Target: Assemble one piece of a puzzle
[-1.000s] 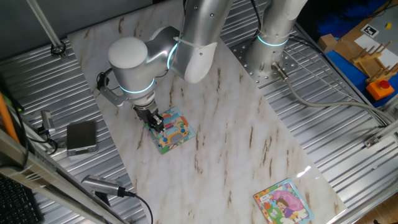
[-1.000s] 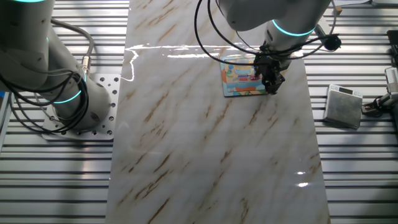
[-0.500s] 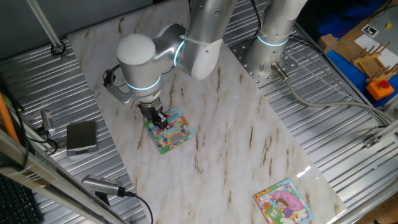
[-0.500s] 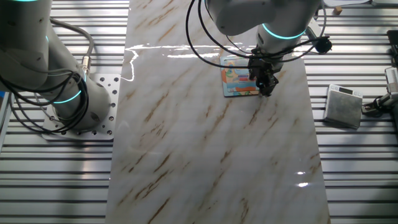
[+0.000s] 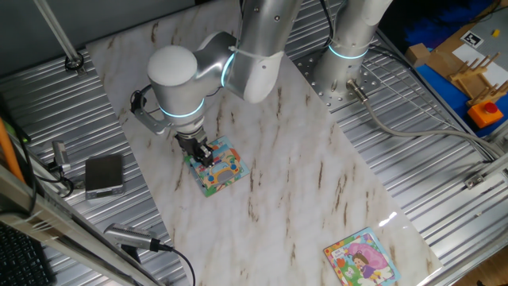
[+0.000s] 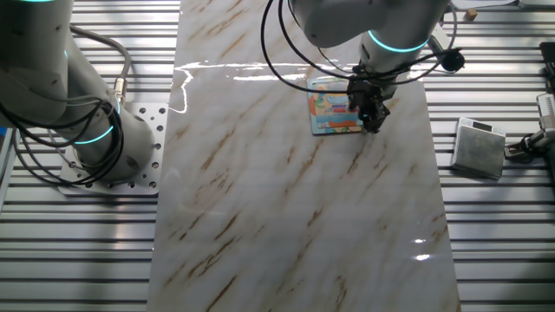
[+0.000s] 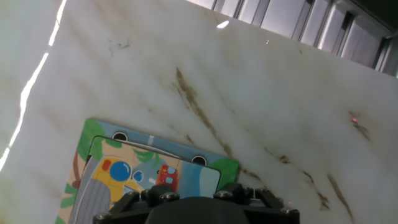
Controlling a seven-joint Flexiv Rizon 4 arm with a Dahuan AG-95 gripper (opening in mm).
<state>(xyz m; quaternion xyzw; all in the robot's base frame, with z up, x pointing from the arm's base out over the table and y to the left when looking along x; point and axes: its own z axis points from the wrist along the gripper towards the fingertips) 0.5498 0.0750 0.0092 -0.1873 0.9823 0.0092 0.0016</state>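
The puzzle lies on the marble slab, a small square board with a green and teal border and a yellow-and-red cartoon. My gripper points down at its left edge. In the other fixed view the gripper hangs at the right edge of the puzzle. Its dark fingers stand about half open. The piece is hidden; nothing shows between the fingers. The hand view shows the puzzle close below, and only the gripper body at the bottom edge.
A second square puzzle with a pink-dressed girl lies at the near right corner of the slab. A grey box sits on the ribbed metal to the left. My own arm's base stands at the back.
The arm swung a little and the gripper shifted slightly along the puzzle's edge between the earliest frame and half a second ago. Since then it has barely moved.
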